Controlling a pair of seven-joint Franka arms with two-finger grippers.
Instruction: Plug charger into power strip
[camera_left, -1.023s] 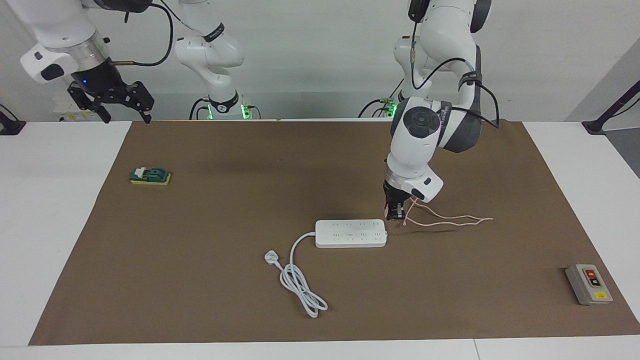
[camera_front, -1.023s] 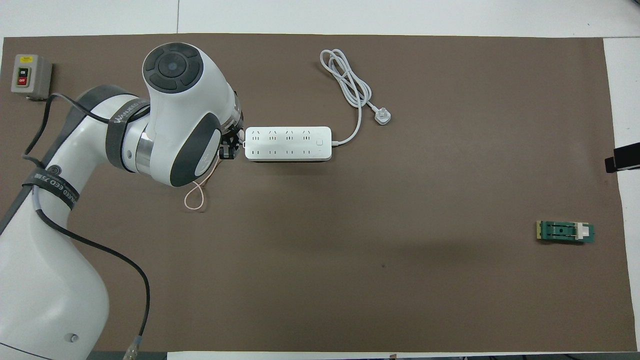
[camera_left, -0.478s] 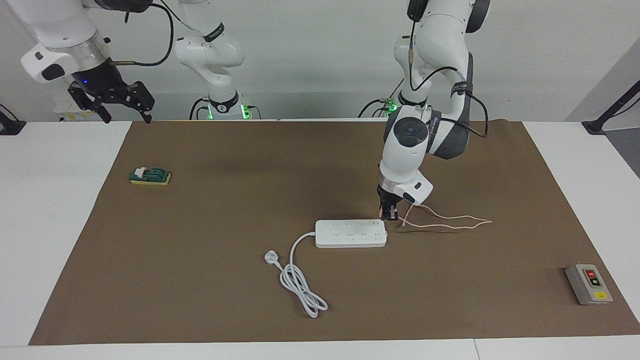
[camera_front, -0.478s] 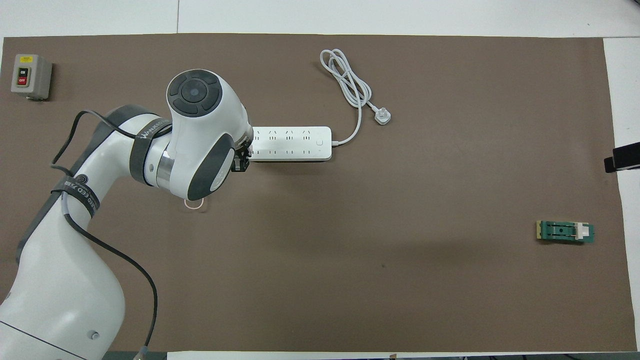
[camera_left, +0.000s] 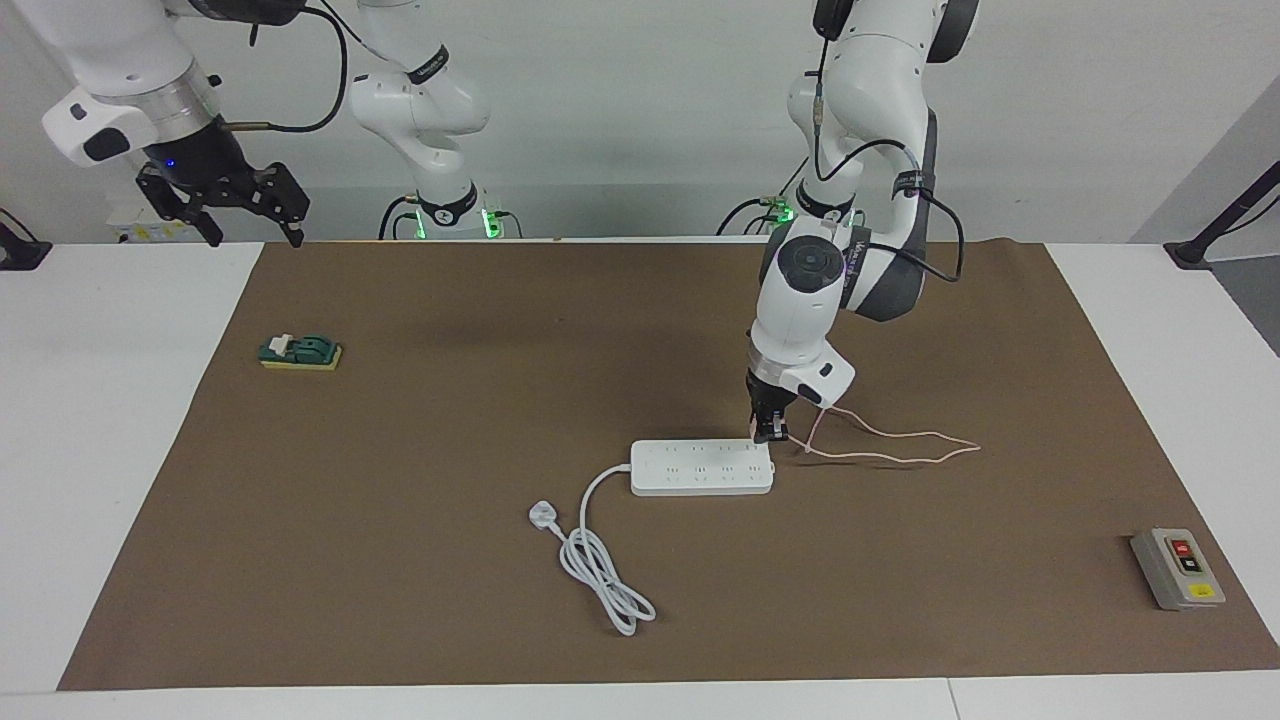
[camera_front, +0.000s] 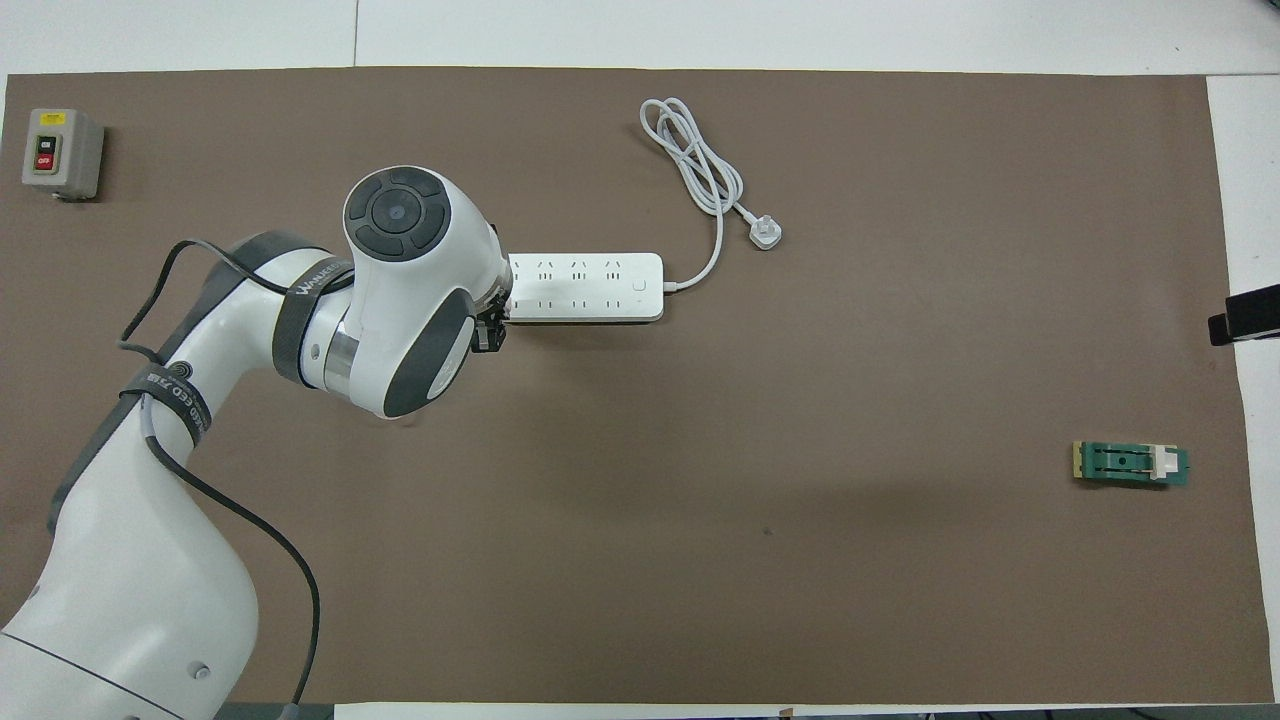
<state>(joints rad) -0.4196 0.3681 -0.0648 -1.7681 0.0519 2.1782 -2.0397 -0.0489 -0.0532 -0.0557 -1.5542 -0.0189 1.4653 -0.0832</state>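
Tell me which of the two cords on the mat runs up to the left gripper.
The thin pink cable, rising to the left gripper over the power strip's end. The thick white cord stays coiled flat, ending in a plug.

One power strip (camera_left: 702, 467), one grey switch box (camera_left: 1177, 568), one green block (camera_left: 300, 352), two grippers.

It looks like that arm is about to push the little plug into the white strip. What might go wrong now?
The left gripper, shut on the charger, hangs right at the end of the power strip, so the prongs may miss the last socket. The loose strip might slide if pushed. The charger's pink cable trails across the mat and could tug. The right gripper waits, open.
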